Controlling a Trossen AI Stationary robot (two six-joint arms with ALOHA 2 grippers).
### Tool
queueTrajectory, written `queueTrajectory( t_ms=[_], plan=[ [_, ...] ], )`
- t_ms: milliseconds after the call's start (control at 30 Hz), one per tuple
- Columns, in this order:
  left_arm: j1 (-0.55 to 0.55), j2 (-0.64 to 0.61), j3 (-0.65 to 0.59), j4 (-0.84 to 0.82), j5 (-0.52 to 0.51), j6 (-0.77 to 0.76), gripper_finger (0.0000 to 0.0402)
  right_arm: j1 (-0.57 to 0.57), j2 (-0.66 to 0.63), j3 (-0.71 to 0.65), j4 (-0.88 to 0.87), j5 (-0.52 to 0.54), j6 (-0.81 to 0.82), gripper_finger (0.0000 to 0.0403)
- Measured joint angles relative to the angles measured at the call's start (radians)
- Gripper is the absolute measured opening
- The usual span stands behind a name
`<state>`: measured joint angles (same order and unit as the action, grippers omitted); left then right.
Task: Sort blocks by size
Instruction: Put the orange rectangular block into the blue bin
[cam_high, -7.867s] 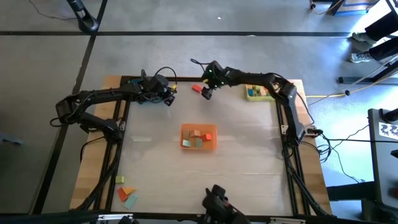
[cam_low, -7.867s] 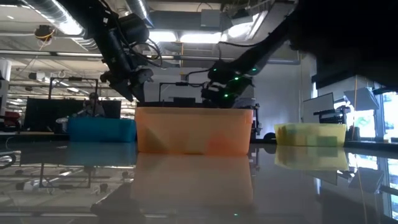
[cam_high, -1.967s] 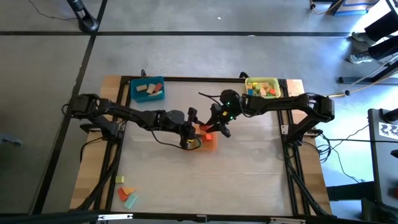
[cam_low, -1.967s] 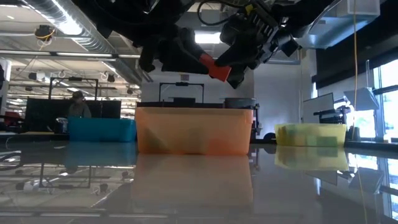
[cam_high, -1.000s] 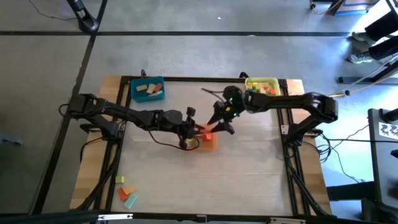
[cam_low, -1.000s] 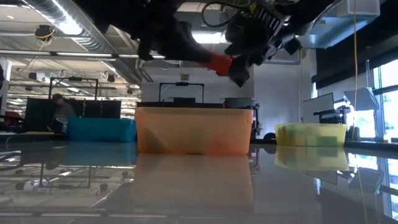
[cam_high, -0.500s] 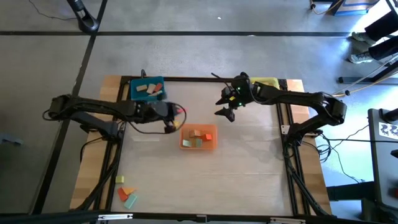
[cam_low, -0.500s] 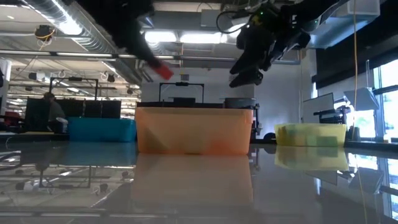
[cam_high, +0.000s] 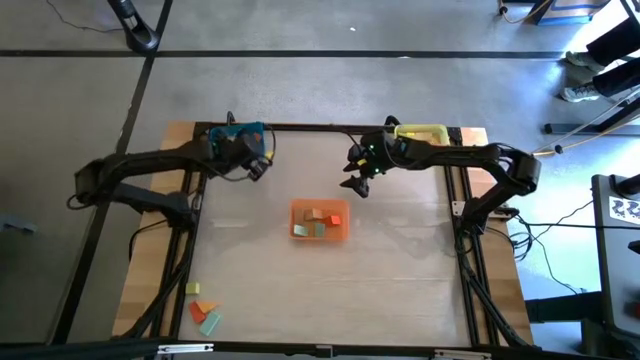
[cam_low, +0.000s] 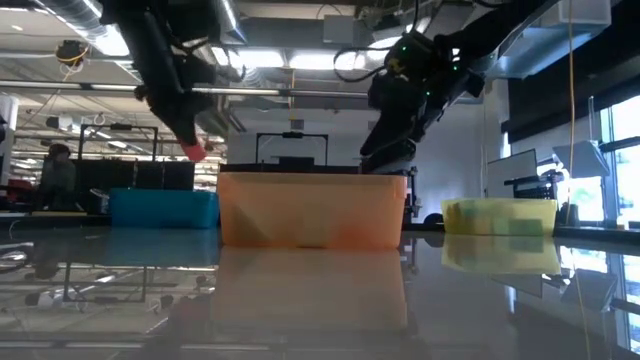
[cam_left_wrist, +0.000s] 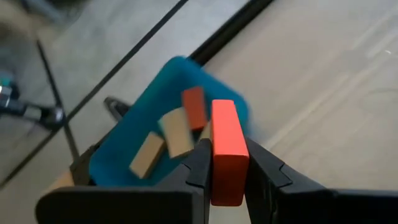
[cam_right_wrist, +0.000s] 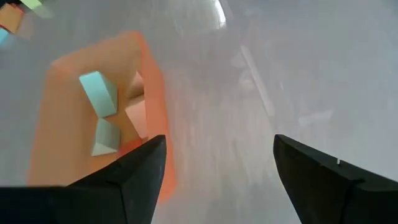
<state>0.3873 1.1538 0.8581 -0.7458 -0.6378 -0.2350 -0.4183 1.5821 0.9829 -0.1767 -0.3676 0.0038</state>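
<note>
From above, the orange rectangular plastic tray (cam_high: 320, 221) sits mid-worktop and serves as the landmark, with a few small wooden blocks (cam_high: 314, 222) in it. The left pincer (cam_high: 256, 165) hangs up and to the left of that tray, right at the blue plastic tray (cam_high: 238, 135) on the worktop's far edge. The left arm reaches in from the left in a long, shallow bend. The right pincer (cam_high: 353, 181) hovers just beyond the orange tray's far right corner, with the yellow plastic tray (cam_high: 423, 132) farther off behind it. A few stray blocks (cam_high: 203, 308) lie well away at the near left corner of the wooden worktop (cam_high: 400, 290).

At table height, the left pincer (cam_low: 190, 145) hangs high above the blue tray (cam_low: 163, 208), a reddish piece at its tip. The right pincer (cam_low: 385, 140) hangs above the orange tray's (cam_low: 312, 210) right end, its arm sloping down from the upper right.

The left wrist camera shows the pincer (cam_left_wrist: 227, 165) clamped on a long red wooden block (cam_left_wrist: 227, 151) held upright between the fingers. The blue tray (cam_left_wrist: 118, 155) lies beyond it, holding three tan blocks and one red one.

The right wrist camera shows the fingers (cam_right_wrist: 140, 174) spread wide with nothing between them, the orange tray (cam_right_wrist: 68, 137) and its light-blue blocks (cam_right_wrist: 99, 93) ahead.

The step in hand looks like carrying the red block to the blue tray. The next move calls for centring over that tray, lowering and letting go.
</note>
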Motion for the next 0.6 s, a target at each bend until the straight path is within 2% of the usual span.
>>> queueTrajectory(
  t_ms=[333,467,600],
  plan=[
    [0.178,0.085,0.000,0.020,0.001,-0.073,0.0059,0.000,0.023,0.000,0.005,0.000,0.010,0.0293],
    [0.214,0.125,0.000,0.040,0.002,-0.129,0.0063,0.000,0.023,0.000,0.006,0.000,0.010,0.0293],
    [0.230,0.136,0.000,0.048,0.009,-0.102,0.0088,0.000,0.023,0.000,0.007,0.000,0.010,0.0293]
  ],
)
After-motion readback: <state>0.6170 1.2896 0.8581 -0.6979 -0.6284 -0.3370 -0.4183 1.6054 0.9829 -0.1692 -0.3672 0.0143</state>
